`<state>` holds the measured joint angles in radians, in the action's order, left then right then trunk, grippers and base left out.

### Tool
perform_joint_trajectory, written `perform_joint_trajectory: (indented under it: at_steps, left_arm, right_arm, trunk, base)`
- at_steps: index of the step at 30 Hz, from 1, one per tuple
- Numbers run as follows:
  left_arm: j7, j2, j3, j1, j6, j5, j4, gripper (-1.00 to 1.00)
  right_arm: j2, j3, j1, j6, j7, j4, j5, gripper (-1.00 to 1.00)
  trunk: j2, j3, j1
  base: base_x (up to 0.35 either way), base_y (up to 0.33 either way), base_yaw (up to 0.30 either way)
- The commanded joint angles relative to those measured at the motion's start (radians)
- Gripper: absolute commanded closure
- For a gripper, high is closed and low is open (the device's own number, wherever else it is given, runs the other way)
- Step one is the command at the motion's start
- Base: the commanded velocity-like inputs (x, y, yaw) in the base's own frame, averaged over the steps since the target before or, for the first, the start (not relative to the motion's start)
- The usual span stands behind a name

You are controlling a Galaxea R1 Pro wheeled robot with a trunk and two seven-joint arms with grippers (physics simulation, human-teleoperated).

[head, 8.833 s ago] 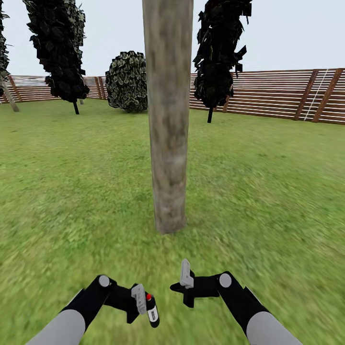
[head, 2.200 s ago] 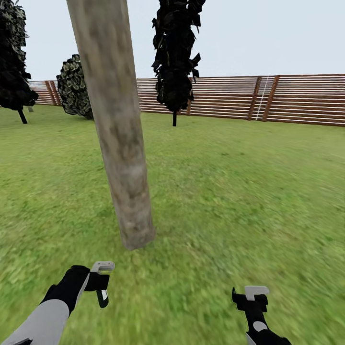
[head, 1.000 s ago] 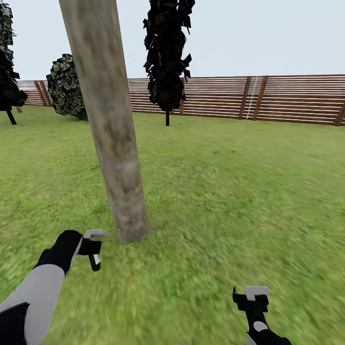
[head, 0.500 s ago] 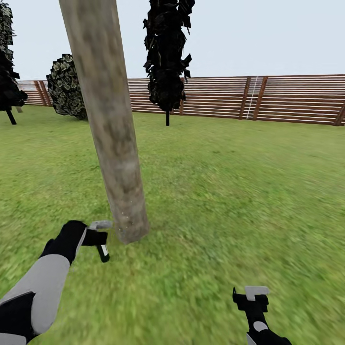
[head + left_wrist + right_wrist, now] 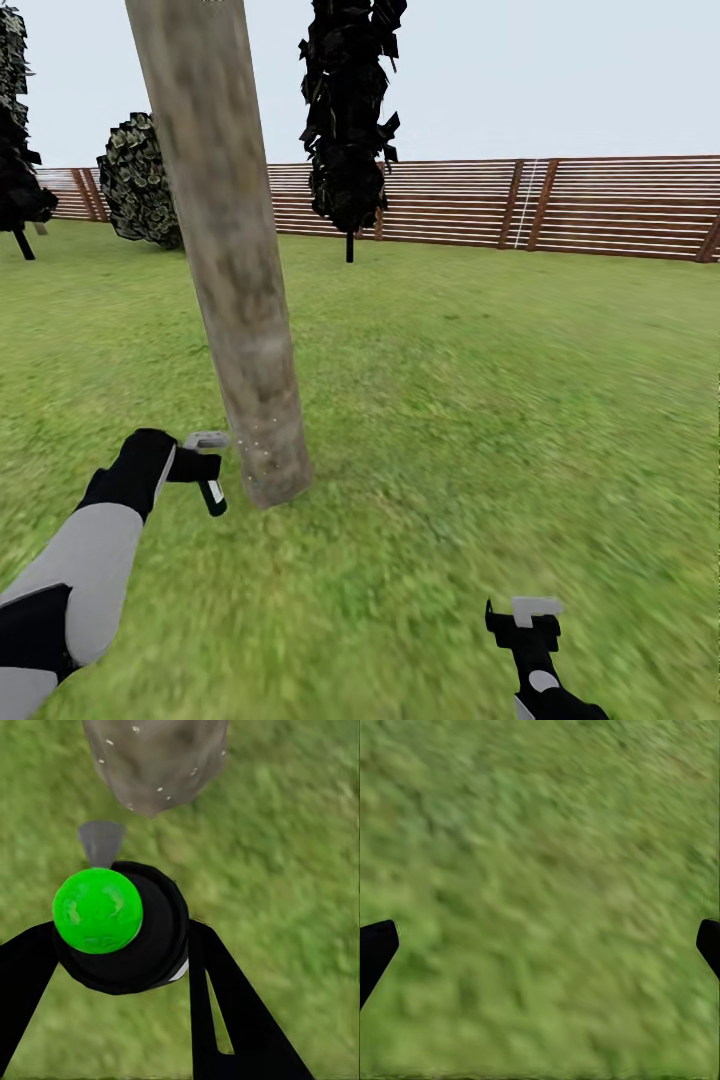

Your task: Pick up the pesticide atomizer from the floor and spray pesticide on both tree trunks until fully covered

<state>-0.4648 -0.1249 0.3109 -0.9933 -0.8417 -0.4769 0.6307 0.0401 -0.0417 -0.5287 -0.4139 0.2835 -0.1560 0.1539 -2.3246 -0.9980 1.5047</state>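
Atomizer (image 5: 120, 926), green-capped, sits clamped in the left gripper (image 5: 207, 470) just left of the tree trunk (image 5: 235, 290) base, where white pesticide specks (image 5: 159, 789) cling. Right gripper (image 5: 525, 612) hangs spread, empty, over grass (image 5: 480, 400).

Left arm's stretched forward and low, left gripper (image 5: 205, 470) with its fingers (image 5: 225, 1020) clamped tight around something it's carrying. Right gripper (image 5: 527, 612) sits tucked in close to the body, fingers (image 5: 375, 949) spread wide, nothing in them.
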Motion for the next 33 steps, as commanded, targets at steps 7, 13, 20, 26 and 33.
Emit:
perform_joint_trajectory:
  at_steps: [7, 13, 20, 26, 33]
  left_arm:
    - [-0.010, -0.008, -0.021, -0.010, -0.004, -0.011, 0.028, 1.00]
    - [-0.011, 0.011, -0.037, -0.086, -0.082, -0.008, 0.034, 1.00]
    - [-0.011, -0.016, -0.039, -0.117, -0.086, -0.014, 0.026, 1.00]
    - [-0.009, -0.035, -0.041, -0.092, -0.078, -0.014, 0.035, 1.00]
    - [-0.005, -0.032, -0.036, -0.088, -0.079, -0.012, 0.030, 1.00]
  right_arm:
    - [0.000, -0.004, -0.001, -0.002, 0.004, 0.001, 0.010, -1.00]
    - [0.000, -0.004, -0.001, -0.002, 0.003, 0.001, 0.011, -1.00]
    - [0.000, -0.004, -0.001, -0.002, 0.003, 0.002, 0.012, -1.00]
    - [-0.001, -0.003, -0.001, -0.003, 0.004, 0.001, 0.012, -1.00]
    - [-0.004, -0.003, -0.001, -0.003, 0.004, 0.001, 0.011, -1.00]
  trunk:
    - [0.000, -0.001, -0.001]
    - [0.000, -0.001, -0.001]
    - [0.000, -0.001, -0.001]
    - [0.000, -0.001, -0.001]
    - [0.000, -0.001, -0.001]
  base:
    - [-0.137, 0.053, 0.000]
    - [-0.002, 0.001, 0.000]
    - [0.000, 0.000, 0.000]
    - [0.000, -0.048, 0.000]
    - [0.000, -0.265, 0.123]
